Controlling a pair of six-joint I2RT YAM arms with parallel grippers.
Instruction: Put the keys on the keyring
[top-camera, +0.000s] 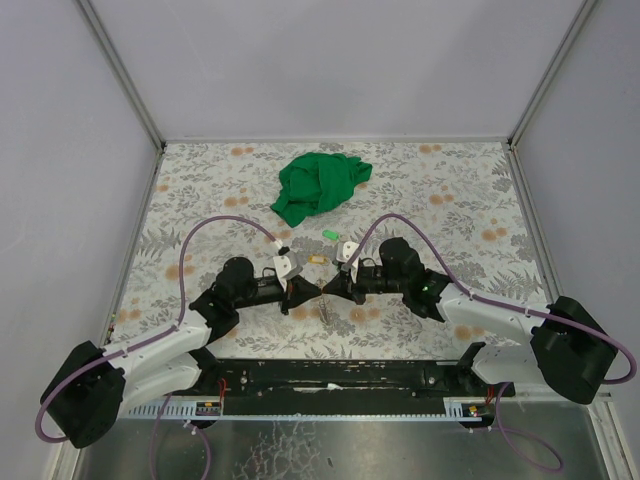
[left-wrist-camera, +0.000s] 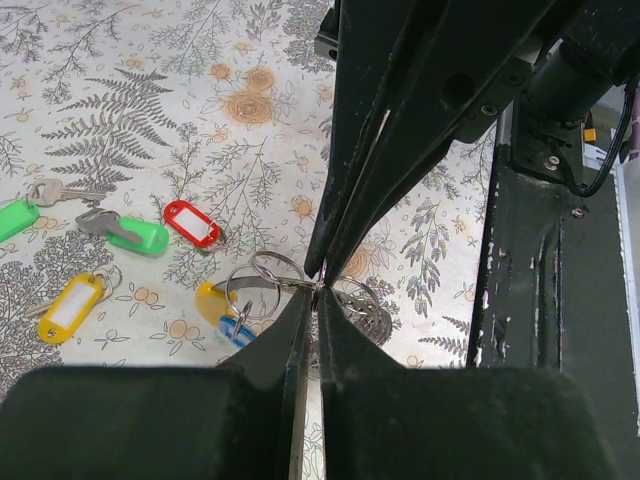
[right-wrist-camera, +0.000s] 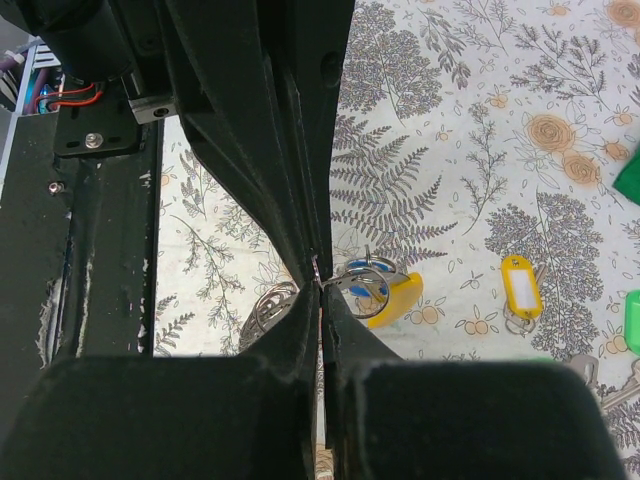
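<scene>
My left gripper (top-camera: 303, 290) and right gripper (top-camera: 335, 287) meet tip to tip above the table's near middle. Both are shut and pinch the silvery keyring (left-wrist-camera: 262, 281) between them; it also shows in the right wrist view (right-wrist-camera: 370, 275). A yellow-tagged key (left-wrist-camera: 212, 299) and a blue-tagged key (left-wrist-camera: 237, 330) hang from it, also seen from the right wrist as yellow (right-wrist-camera: 397, 297) and blue (right-wrist-camera: 362, 268). A coiled metal ring (left-wrist-camera: 366, 306) hangs from the tips. Loose keys lie on the cloth: red tag (left-wrist-camera: 193, 222), green tag (left-wrist-camera: 140, 236), another green tag (left-wrist-camera: 14, 218), yellow tag (left-wrist-camera: 70, 307).
A crumpled green cloth (top-camera: 318, 184) lies at the far middle of the flowered table cover (top-camera: 450, 200). The black base rail (top-camera: 340, 378) runs along the near edge. Grey walls stand on three sides.
</scene>
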